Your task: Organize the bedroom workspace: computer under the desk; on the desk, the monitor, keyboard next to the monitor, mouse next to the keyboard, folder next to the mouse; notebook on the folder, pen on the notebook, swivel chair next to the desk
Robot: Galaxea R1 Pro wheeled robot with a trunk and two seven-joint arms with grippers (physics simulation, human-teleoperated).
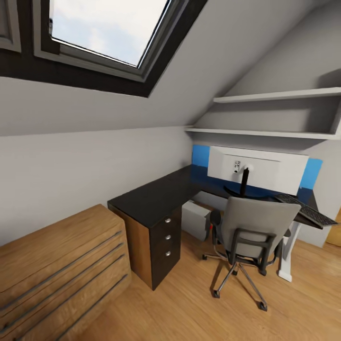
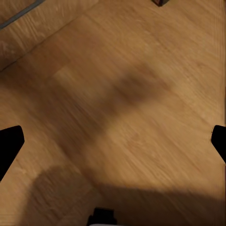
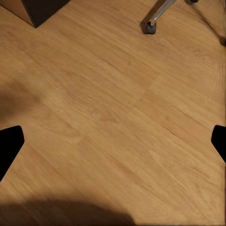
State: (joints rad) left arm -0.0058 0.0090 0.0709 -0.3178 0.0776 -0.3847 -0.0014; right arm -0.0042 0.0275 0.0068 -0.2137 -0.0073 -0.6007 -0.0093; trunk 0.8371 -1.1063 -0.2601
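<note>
Swivel chair (image 1: 255, 237) stood pulled up to the desk (image 1: 156, 201), its back toward the camera. Monitor (image 1: 258, 168) and keyboard (image 1: 305, 210) sat on the desk, the computer (image 1: 195, 219) under it. Both grippers (image 2: 113, 141) (image 3: 113, 141) hung spread wide above the floor (image 3: 117, 117), grasping nothing.

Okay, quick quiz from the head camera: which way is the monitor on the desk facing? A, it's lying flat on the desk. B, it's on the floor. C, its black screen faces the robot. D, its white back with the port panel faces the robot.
D: the monitor stands upright on the desk, showing its white back with the small port panel and black stand, behind the chair.
</note>
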